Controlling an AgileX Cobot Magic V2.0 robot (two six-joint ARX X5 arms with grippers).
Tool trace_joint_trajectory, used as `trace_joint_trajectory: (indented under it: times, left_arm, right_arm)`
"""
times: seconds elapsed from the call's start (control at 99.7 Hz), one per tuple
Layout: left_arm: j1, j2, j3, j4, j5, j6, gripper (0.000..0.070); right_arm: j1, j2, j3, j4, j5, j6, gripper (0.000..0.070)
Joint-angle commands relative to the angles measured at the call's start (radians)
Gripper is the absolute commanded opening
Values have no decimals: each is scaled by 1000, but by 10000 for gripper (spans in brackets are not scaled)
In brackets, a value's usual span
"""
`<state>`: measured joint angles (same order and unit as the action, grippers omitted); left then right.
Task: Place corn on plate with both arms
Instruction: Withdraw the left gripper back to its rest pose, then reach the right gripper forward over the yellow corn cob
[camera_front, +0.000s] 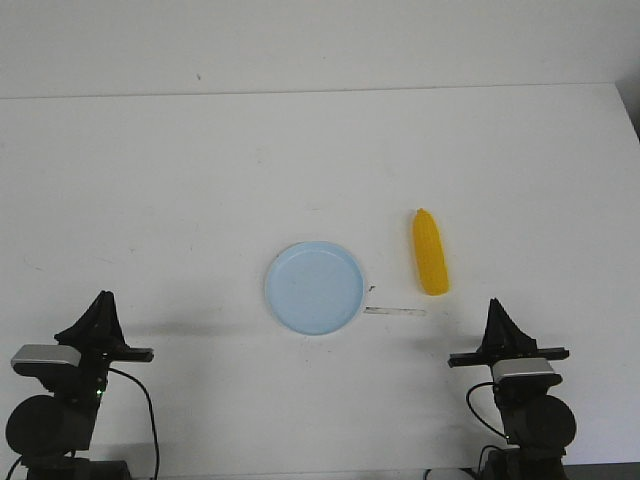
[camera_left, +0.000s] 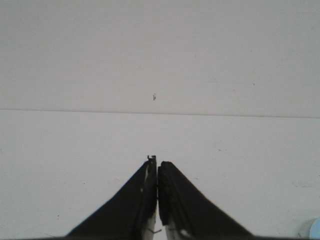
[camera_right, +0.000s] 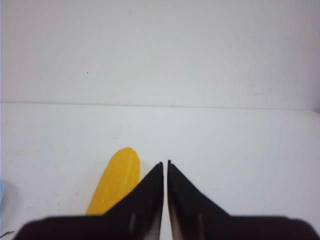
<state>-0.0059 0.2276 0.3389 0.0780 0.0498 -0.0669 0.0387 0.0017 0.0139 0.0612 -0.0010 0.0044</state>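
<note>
The yellow corn (camera_front: 430, 252) lies on the white table, right of the round light-blue plate (camera_front: 314, 287), its tapered tip pointing away from me. The plate has nothing on it. My left gripper (camera_front: 103, 300) is shut and empty at the near left, well apart from the plate; in the left wrist view its jaws (camera_left: 157, 163) are pressed together over bare table. My right gripper (camera_front: 494, 306) is shut and empty at the near right, just short of the corn. In the right wrist view the corn (camera_right: 116, 181) lies beside the shut gripper (camera_right: 165, 163), partly hidden by one finger.
A thin pale strip (camera_front: 394, 311) lies on the table between the plate and my right gripper. The table's far edge meets a white wall (camera_front: 320, 45). A sliver of the plate (camera_left: 313, 228) shows at the corner of the left wrist view.
</note>
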Motion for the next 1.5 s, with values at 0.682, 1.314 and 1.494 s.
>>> trace_joint_trajectory:
  times: [0.682,1.314,1.494]
  left_arm:
    - [0,-3,8,13,-2,-4,2]
    - [0,-3,8,13,-2,-4,2]
    - [0,-3,8,13,-2,-4,2]
  right_arm:
    - [1,408,452,-402,-32,58,7]
    - [31,1189,971,-687,-26,182,8]
    - [80,1337,1075,-710,-25,220,8]
